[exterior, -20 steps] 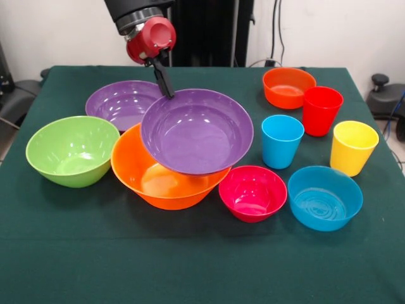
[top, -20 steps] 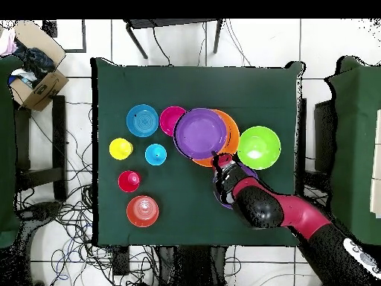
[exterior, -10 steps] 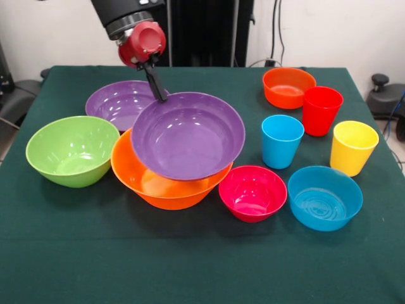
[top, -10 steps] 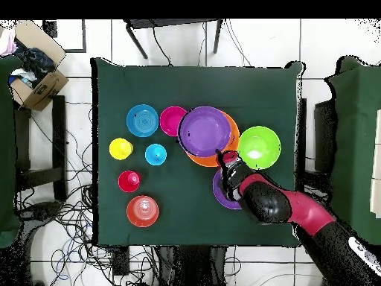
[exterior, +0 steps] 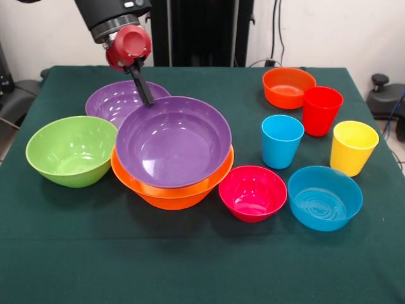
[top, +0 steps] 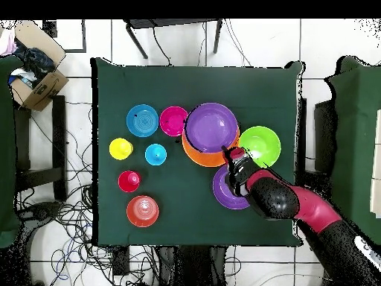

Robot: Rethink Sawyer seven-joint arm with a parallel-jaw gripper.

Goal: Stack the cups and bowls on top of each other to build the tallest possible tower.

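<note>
My gripper is shut on the far rim of a large purple bowl, which is held slightly tilted above the large orange bowl. The overhead view shows the same purple bowl covering most of the orange bowl, with the gripper at its rim. A second purple bowl stands just behind, next to a lime green bowl. To the right stand the blue cup, red cup and yellow cup. Small pink-red, blue and orange bowls stand separately.
The arm reaches over the second purple bowl and the table's green cloth. A cardboard box sits off the table.
The gripper has carried the purple bowl leftward in the front view and kept it at about the same height, from hanging over the orange bowl's right side to hanging over its middle.
</note>
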